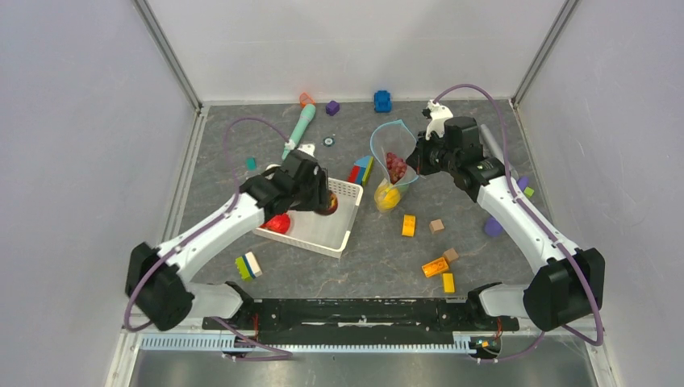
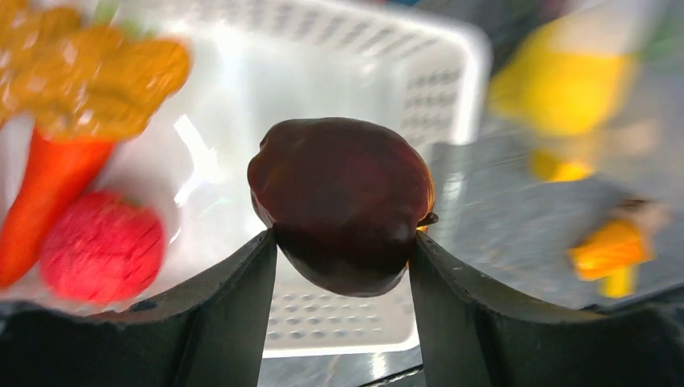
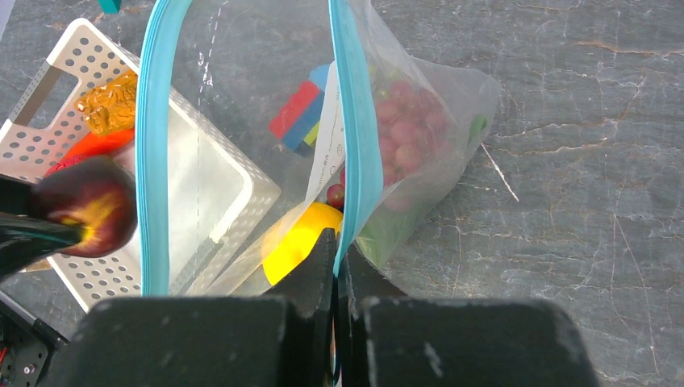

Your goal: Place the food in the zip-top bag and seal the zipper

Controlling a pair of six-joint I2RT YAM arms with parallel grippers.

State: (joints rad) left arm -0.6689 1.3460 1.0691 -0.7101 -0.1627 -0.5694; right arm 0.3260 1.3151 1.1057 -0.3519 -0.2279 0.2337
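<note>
The left tool (image 2: 343,242) grips a dark maroon fruit (image 2: 343,189) over the white basket (image 2: 367,32), while the right tool (image 3: 336,251), farther right, pinches the blue zipper (image 3: 355,137) of the bag (image 3: 242,81), holding its mouth open (grapes (image 3: 403,129) already inside) for it.

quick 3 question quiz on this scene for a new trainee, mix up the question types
1. True or false: the left gripper grips the dark maroon fruit.
2. Pick one. The right gripper is: A) wide open, holding nothing; B) shut on the zipper of the zip-top bag; C) shut on empty air.
3. Fill the blank: the carrot lies in the ____.

Key: 1 true; 2 B; 3 white mesh basket.
</note>
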